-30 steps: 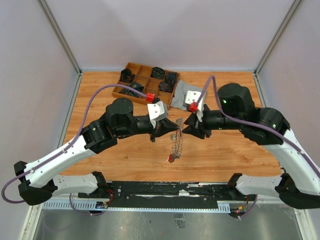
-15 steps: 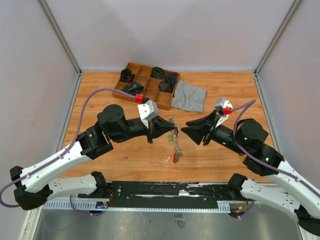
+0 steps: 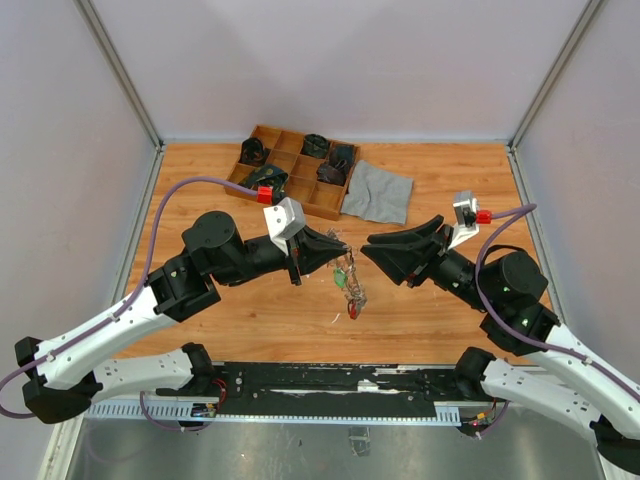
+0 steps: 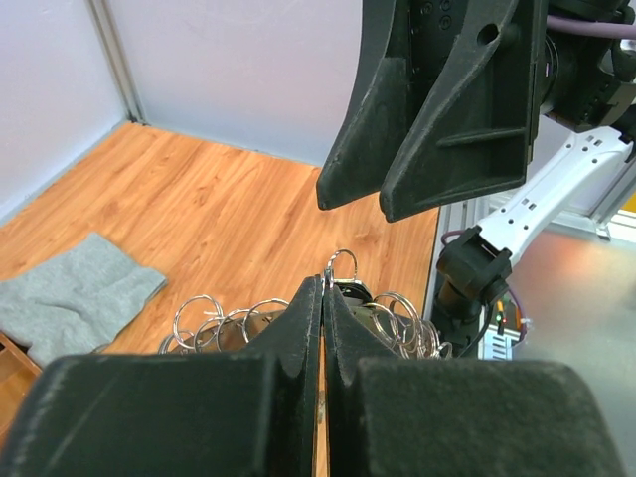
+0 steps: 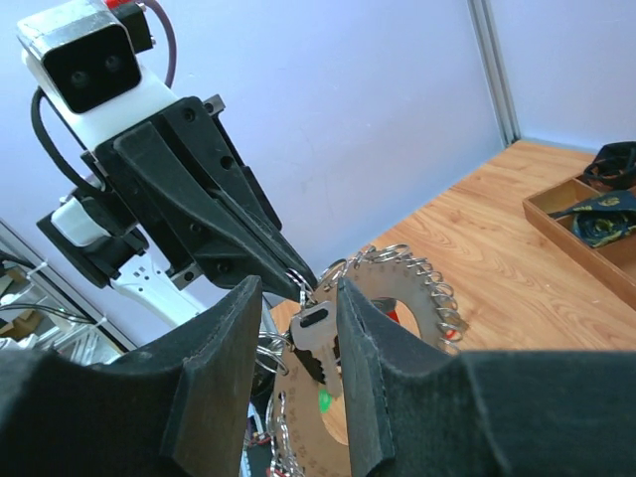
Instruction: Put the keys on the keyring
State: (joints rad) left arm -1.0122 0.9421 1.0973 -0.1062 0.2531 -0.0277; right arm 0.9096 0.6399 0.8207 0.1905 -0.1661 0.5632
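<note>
The keyring (image 3: 350, 285) hangs over the middle of the table, a brown disc edged with many wire rings (image 5: 397, 298). My left gripper (image 3: 338, 250) is shut on a small ring (image 4: 341, 263) at its top edge. A silver key (image 5: 320, 333) with a green tag (image 5: 324, 401) dangles from that ring. A red tag (image 3: 352, 313) shows at the keyring's bottom. My right gripper (image 3: 366, 252) faces the left one from the right and is open. The key hangs just beyond its fingertips (image 5: 363, 338) with a gap on the left side. In the left wrist view the right gripper's fingers (image 4: 437, 109) hover above my shut left gripper (image 4: 325, 283).
A wooden compartment tray (image 3: 262, 134) with dark items stands at the back left of the table. A grey cloth (image 3: 378, 192) lies beside it on the right. The metal rail (image 3: 330, 385) with both arm bases runs along the near edge.
The right arm swung from the back right round to the right side, and its gripper turned but stayed close to the keyring. The left gripper shifted slightly left, still holding the keyring.
</note>
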